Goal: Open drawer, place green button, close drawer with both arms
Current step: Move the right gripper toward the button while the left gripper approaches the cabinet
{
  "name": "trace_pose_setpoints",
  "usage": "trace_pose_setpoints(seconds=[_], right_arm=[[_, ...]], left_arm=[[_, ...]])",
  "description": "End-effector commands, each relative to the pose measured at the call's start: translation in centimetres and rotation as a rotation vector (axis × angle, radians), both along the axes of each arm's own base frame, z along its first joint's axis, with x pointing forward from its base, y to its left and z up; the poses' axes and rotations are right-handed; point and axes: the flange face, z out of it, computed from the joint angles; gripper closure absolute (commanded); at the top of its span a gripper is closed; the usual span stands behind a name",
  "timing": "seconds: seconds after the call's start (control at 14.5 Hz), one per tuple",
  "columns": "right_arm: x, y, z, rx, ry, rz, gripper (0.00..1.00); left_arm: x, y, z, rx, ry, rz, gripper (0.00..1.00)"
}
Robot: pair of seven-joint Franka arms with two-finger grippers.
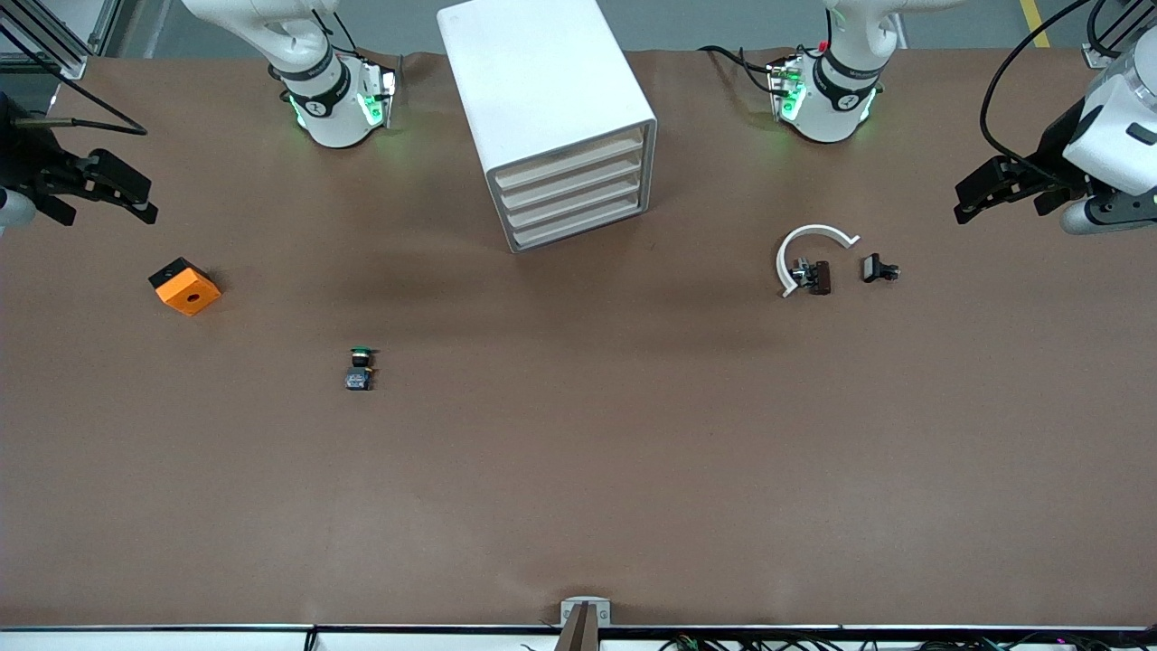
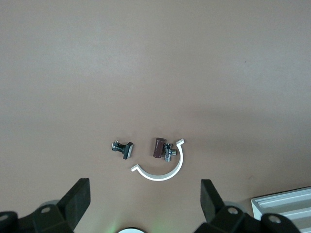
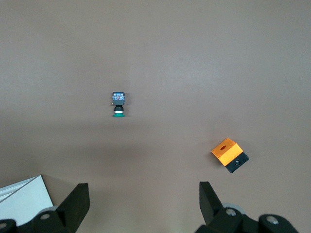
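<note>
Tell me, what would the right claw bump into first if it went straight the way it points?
Probably just bare table. The open right claw points down at brown paper, with the button and the orange cube off to either side of its line. Depth is hard to judge, so that's a guess.

The right gripper (image 3: 142, 204) is seen with fingers (image 3: 77, 201) spread wide, held above bare brown table (image 3: 204, 58). The button (image 3: 118, 104) lies at about 11 o'clock from the gripper, green cap toward it. The orange cube (image 3: 230, 155) rests at 2 o'clock, hole uppermost. A white corner (image 3: 24, 194), probably the drawer cabinet, is noted at 9 o'clock.
</note>
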Motion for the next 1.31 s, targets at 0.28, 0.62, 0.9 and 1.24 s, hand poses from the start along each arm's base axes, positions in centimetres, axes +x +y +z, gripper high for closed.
trace_pose_setpoints(seconds=[0.28, 0.62, 0.9, 1.24], right_arm=[[0.4, 0.0, 0.3, -0.023, -0.002, 0.011, 0.0], [1.2, 1.4, -0.7, -0.022, 0.015, 0.032, 0.0], [3.1, 5.2, -2.8, -0.025, 0.038, 0.097, 0.0], [4.8, 8.1, -7.2, -0.038, 0.117, 0.155, 0.0]], left_arm=[[0.3, 0.5, 0.4, 0.019, 0.004, -0.01, 0.0], [3.4, 1.5, -4.4, 0.011, 0.075, 0.002, 0.0], [6.7, 2.6, -9.5, -0.01, 0.141, 0.042, 0.0], [9.2, 0.2, -16.8, -0.079, 0.231, 0.075, 0.0]])
